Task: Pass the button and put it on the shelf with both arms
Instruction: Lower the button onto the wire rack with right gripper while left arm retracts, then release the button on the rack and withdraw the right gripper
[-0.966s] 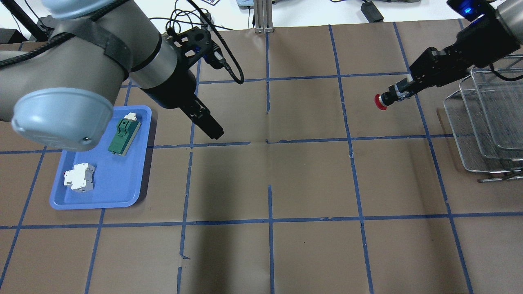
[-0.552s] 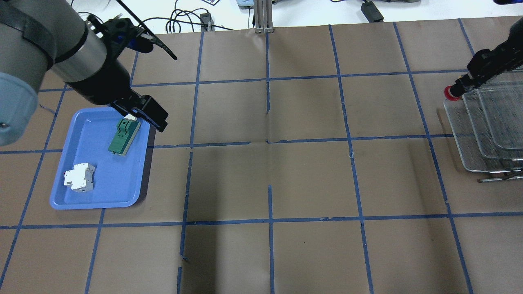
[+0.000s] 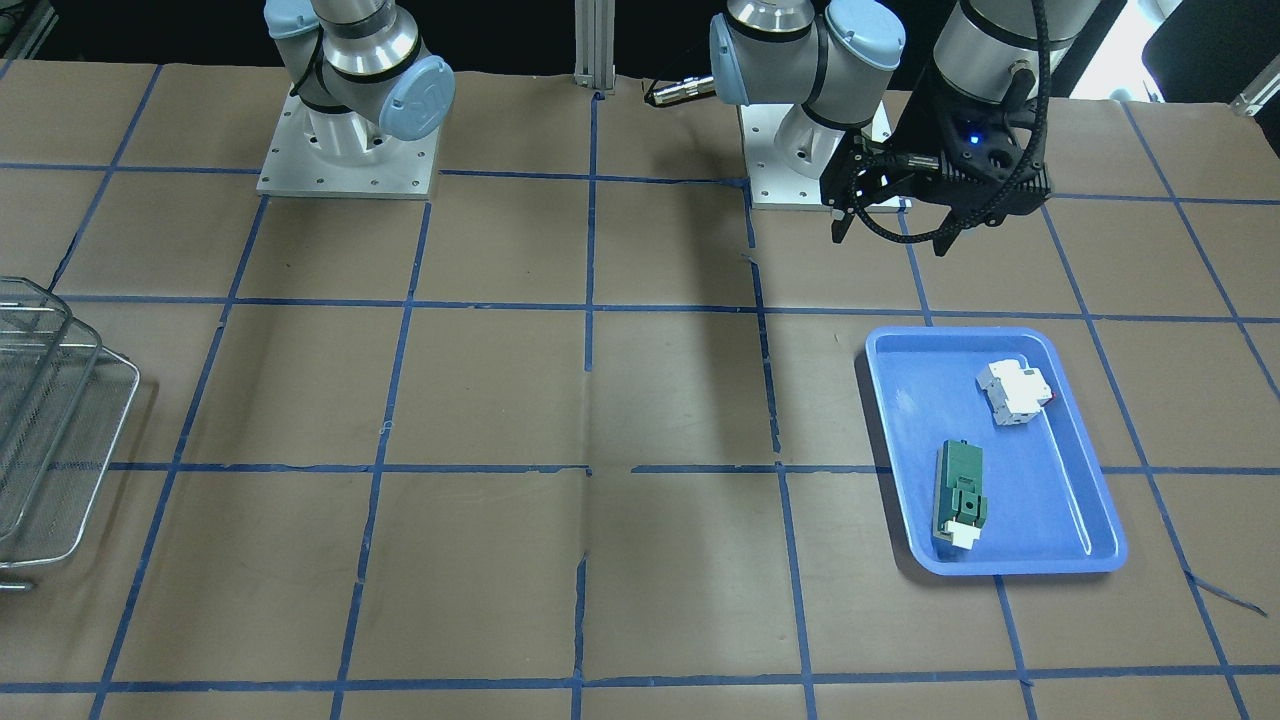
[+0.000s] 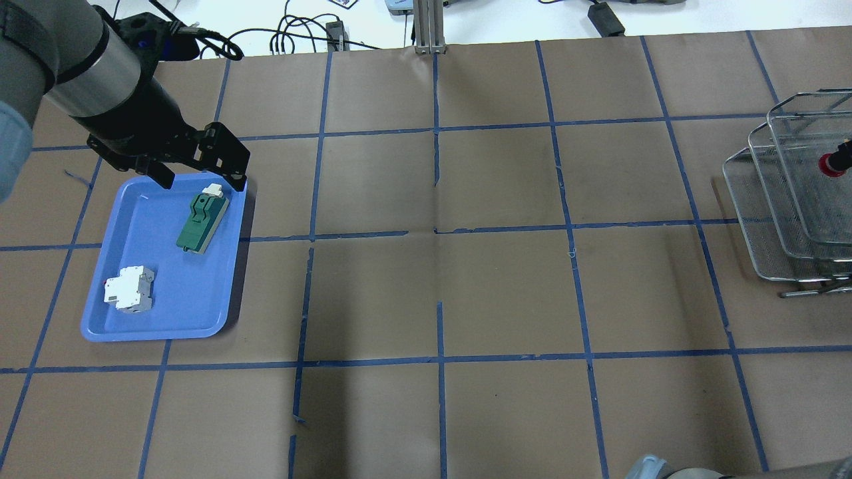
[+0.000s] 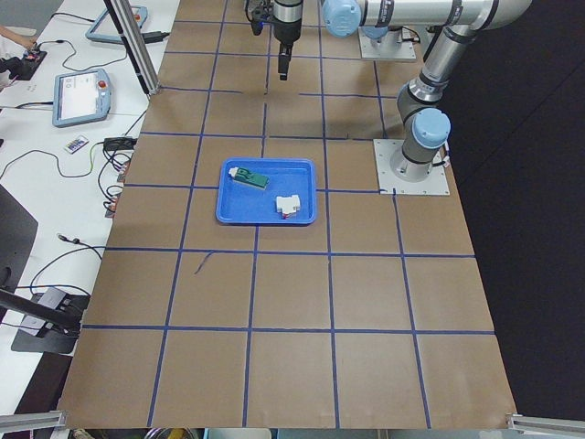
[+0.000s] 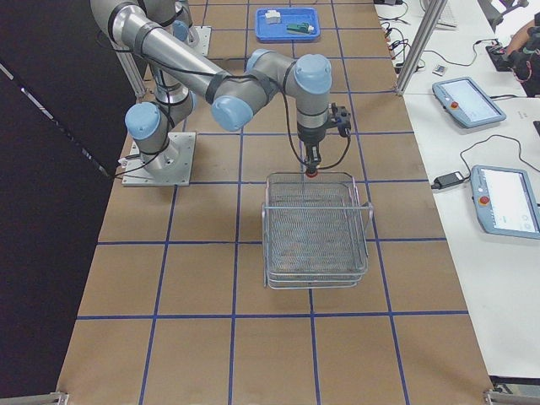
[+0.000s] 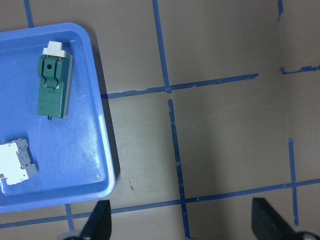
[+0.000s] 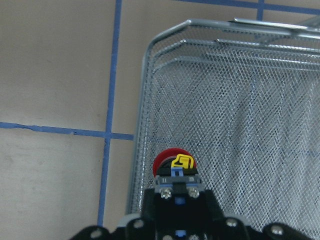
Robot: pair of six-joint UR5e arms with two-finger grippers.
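The button, a red cap on a black body, is held in my shut right gripper, cap pointing down over the mesh of the silver wire shelf, near its corner rim. In the overhead view the button shows at the right edge over the shelf; the gripper is mostly cut off there. The right side view shows the button at the shelf's rear rim. My left gripper is open and empty above the blue tray's back right corner.
The blue tray holds a green module and a white breaker block; all three show in the left wrist view, tray, module, breaker. Brown paper with blue tape lines covers the table.
My right gripper has carried the button to the right, from over the table to over the shelf. My left gripper has moved left to the blue tray's corner.
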